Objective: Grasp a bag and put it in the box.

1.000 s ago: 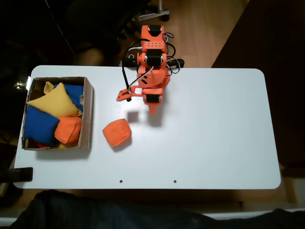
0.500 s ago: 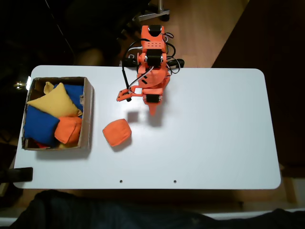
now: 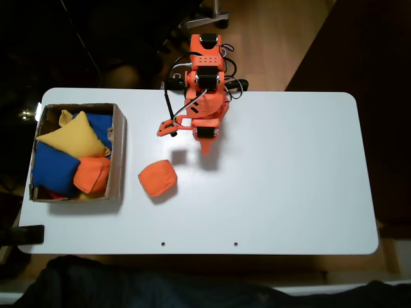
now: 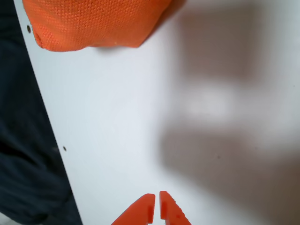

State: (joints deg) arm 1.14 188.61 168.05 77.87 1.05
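Note:
An orange bag (image 3: 157,178) lies on the white table, just right of the box, and its fabric shows at the top of the wrist view (image 4: 93,21). The brown cardboard box (image 3: 118,154) stands at the table's left end and holds a yellow bag, blue bags and another orange bag (image 3: 92,174). My orange gripper (image 3: 207,146) hangs folded near the arm's base, up and to the right of the loose bag and apart from it. In the wrist view the fingertips (image 4: 156,206) meet with nothing between them.
The arm's base (image 3: 205,61) with its cables sits at the table's far edge. Wide bare tabletop (image 3: 295,179) stretches to the right. Two small holes mark the near edge (image 3: 162,244).

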